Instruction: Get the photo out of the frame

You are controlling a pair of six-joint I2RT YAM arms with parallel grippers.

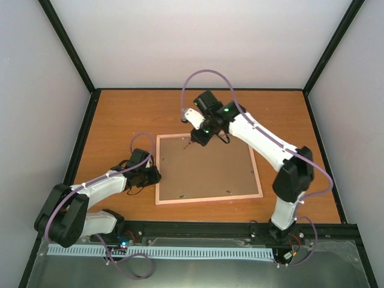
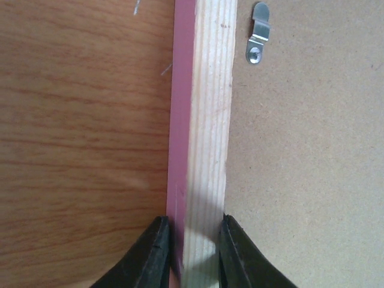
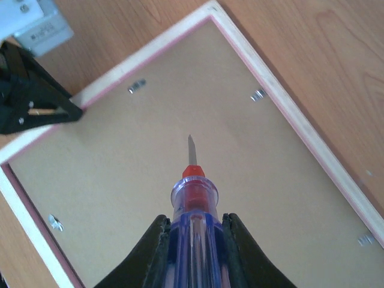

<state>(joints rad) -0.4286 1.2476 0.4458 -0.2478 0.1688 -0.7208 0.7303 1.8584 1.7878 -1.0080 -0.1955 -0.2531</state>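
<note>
the frame (image 1: 210,197) lies face down on the counter (image 1: 120,114), its brown hardboard back (image 1: 204,168) turned up inside a pale wood rim with a thin pink outer edge. the left gripper (image 2: 193,240) is pinching that rim. one finger sits on the pink outer side and the other on the inner side against the hardboard, with the wood strip running straight ahead of it. further ahead of this gripper, on the hardboard side, a small metal clip (image 2: 258,33) is fastened at the edge of the back.

the right gripper (image 3: 193,231) is clamped around the clear blue handle of a screwdriver (image 3: 193,192). its red collar and thin blade point ahead and down toward the hardboard, but whether the tip touches the board cannot be told. more clips (image 3: 137,87) sit along the rim ahead of the blade and to either side of it.

from above, the right gripper hangs over the frame's far edge and the left gripper sits at its left edge. the photo does not show in any view.
</note>
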